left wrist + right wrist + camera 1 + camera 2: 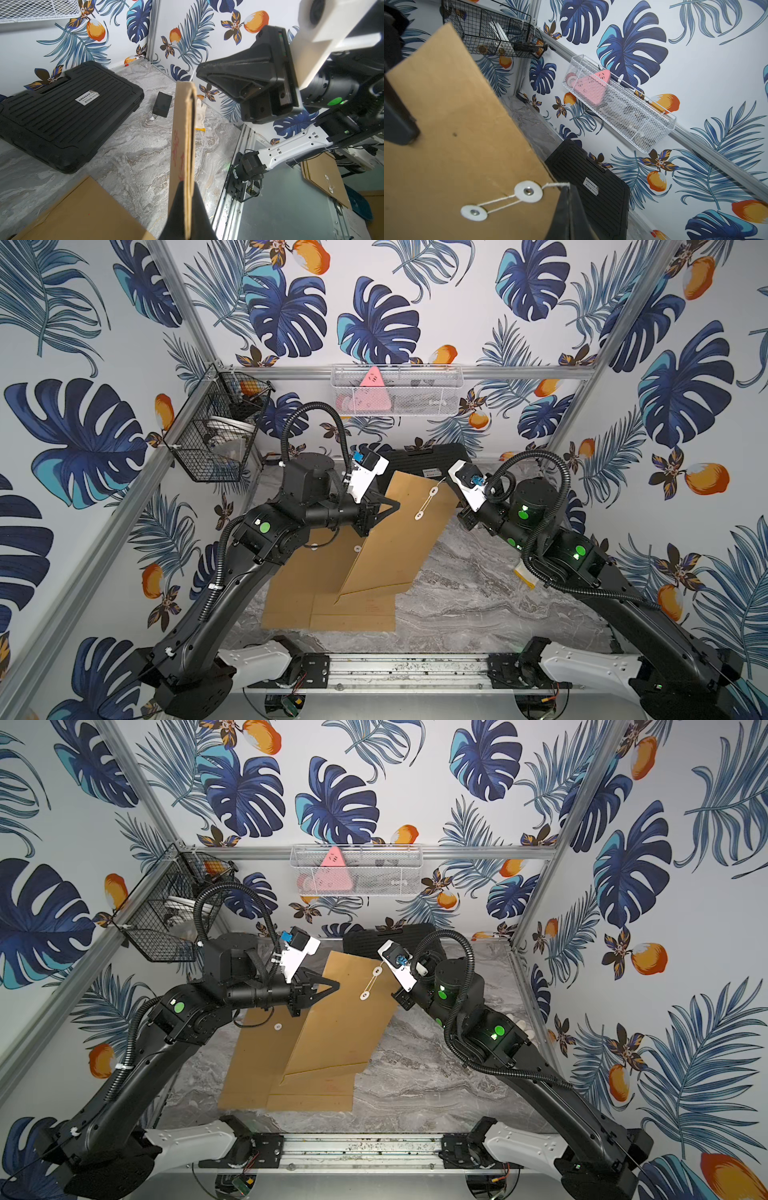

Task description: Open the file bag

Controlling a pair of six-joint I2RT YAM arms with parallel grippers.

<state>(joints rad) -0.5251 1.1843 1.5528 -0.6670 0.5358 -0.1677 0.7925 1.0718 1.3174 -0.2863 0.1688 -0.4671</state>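
Above the bench (478, 593) I'm clamping the light, bendy file bag (395, 539) edge with left tool (188, 185), its string (554, 184) with right tool (566, 187).

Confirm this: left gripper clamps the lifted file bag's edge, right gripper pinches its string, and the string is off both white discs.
Wrong on the string: the right wrist view shows it still looped between both white discs on the file bag. The rest holds.

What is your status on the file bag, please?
Left hand shut on file bag edge, bag raised. Right hand shut on string, looped between both discs. Spare bags lie flat beneath.
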